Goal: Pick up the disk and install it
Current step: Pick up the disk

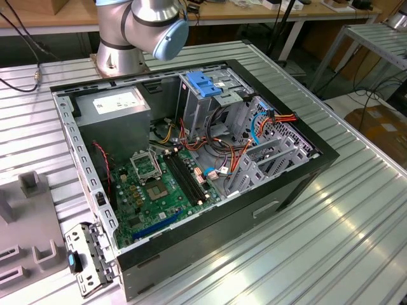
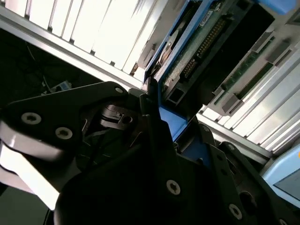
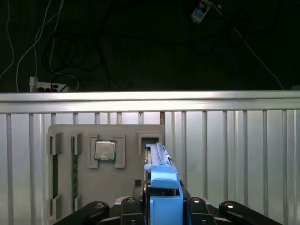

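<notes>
In both wrist views the gripper [image 3: 163,205] is clenching the disk [image 3: 157,161] by its blue carrier. Two black fingers [image 3: 193,204] are showing, one pressing on each side, and there is one disk.

The first wrist view is looking along the disk edge-on. Its far end is reaching a slot at the corner of the grey fixture plate [image 3: 117,187]; whether it is touching that slot I cannot tell. One processor chip [image 3: 105,151] is lying in a recess of the same plate, just beside the slot. One narrow green strip [image 3: 74,173] is standing nearer the plate's opposite side. The plate's far edge is lying close to the edge rail of the ribbed metal table [image 3: 234,154], and dark floor with cables is lying beyond that rail.

The second wrist view is giving the disk's broad face [image 2: 201,47] instead, with a green circuit board and a row of connector pins. The gripper [image 2: 176,126] is closing on the blue rail below it.

The exterior view is showing one open computer case [image 1: 210,248] sitting mid-table, with the arm [image 1: 146,25] rising at the table's far edge behind it. One blue bracket [image 1: 202,84] is capping the drive cage [image 1: 197,114] inside. The fixture plate [image 1: 25,216] is lying toward the exterior view's left. A broad band of ribbed table [image 1: 356,210] is running between the case and the table's edge on the exterior view's right.
</notes>
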You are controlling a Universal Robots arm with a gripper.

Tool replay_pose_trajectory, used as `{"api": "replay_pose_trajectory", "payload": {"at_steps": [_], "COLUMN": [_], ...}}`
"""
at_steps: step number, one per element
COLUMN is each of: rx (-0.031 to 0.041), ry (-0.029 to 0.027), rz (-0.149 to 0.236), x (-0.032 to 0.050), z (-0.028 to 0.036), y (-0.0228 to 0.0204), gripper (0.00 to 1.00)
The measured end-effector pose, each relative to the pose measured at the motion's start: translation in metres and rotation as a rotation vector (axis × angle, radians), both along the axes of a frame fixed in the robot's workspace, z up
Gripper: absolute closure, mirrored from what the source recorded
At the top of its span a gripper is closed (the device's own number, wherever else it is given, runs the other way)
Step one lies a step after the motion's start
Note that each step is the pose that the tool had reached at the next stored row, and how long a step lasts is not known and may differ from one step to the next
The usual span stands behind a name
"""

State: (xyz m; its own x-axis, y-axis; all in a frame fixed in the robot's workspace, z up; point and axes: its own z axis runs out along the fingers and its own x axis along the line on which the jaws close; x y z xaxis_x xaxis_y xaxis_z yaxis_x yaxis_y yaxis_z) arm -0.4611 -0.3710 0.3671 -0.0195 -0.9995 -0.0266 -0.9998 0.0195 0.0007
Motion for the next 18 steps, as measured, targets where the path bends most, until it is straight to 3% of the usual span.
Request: {"api": "replay_pose_trajectory", "payload": {"at_steps": [1,8,18], "rx": [0.0,0.0,0.0], "ry": [0.0001,0.0,0.0], "rz": [0.0,0.0,0.0], "x": [0.0,0.0,0.0], "z": [0.0086,0.0191,0.0219], "y": [0.0,-0.0001,-0.0001], "gripper": [0.63,0.63,0.63]}}
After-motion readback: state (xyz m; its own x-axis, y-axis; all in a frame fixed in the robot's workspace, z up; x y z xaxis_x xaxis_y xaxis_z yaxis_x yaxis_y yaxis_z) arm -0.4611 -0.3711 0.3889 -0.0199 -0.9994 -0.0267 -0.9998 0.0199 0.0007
